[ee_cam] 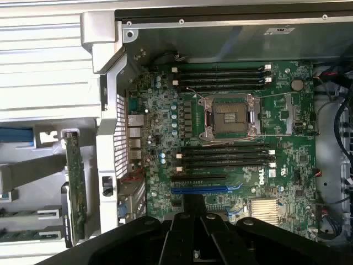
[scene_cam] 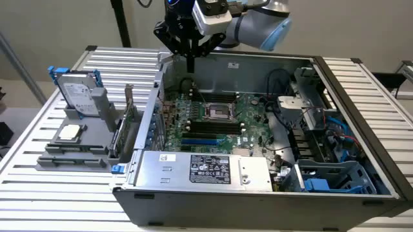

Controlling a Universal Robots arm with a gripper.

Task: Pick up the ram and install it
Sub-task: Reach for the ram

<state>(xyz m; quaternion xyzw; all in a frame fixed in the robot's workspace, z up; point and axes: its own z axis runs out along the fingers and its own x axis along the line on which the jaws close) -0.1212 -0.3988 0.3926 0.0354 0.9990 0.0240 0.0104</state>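
Ram is pictured in the grey holder on the desk, at 8 o'clock from the empty, closed hand above the case. A grasp is judged best made squarely across its long edges, clear of the upright card.

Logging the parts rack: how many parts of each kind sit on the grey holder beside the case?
Silver hard drive in blue rails: 1
Square silver processor chip: 1
Flat green ram sticks: 2
Green expansion card with metal bracket: 1
Total: 5
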